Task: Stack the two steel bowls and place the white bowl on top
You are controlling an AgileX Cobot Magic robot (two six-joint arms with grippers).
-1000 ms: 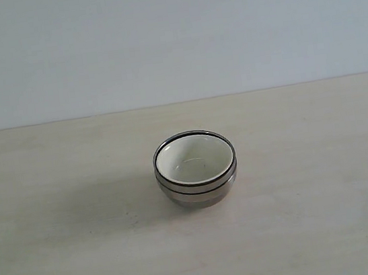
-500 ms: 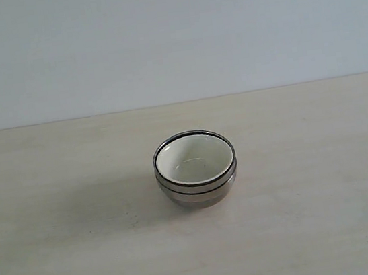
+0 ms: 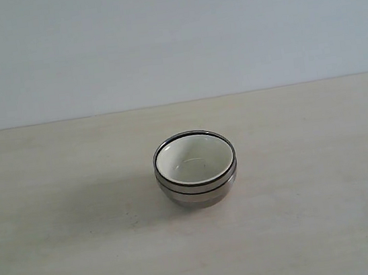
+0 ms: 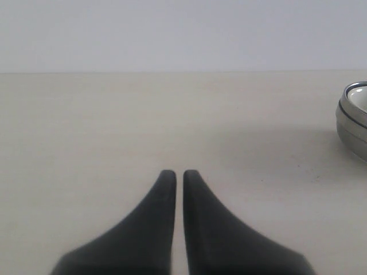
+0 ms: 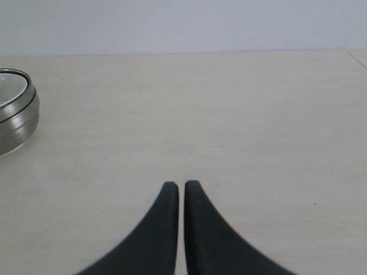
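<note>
The two steel bowls [image 3: 198, 193] stand nested at the middle of the table, their shiny rims one just above the other. The white bowl [image 3: 195, 162] sits inside them on top, cream inside showing. The stack shows at the edge of the left wrist view as steel bowls [image 4: 351, 123] and of the right wrist view as steel bowls [image 5: 16, 123]. My left gripper [image 4: 179, 173] is shut, empty, well away from the stack. My right gripper [image 5: 181, 184] is shut too, holding nothing, far from the bowls. Neither gripper appears in the exterior view.
The pale wooden table [image 3: 65, 262] runs back to a plain light wall [image 3: 171, 37]. A table corner shows in the right wrist view [image 5: 354, 56].
</note>
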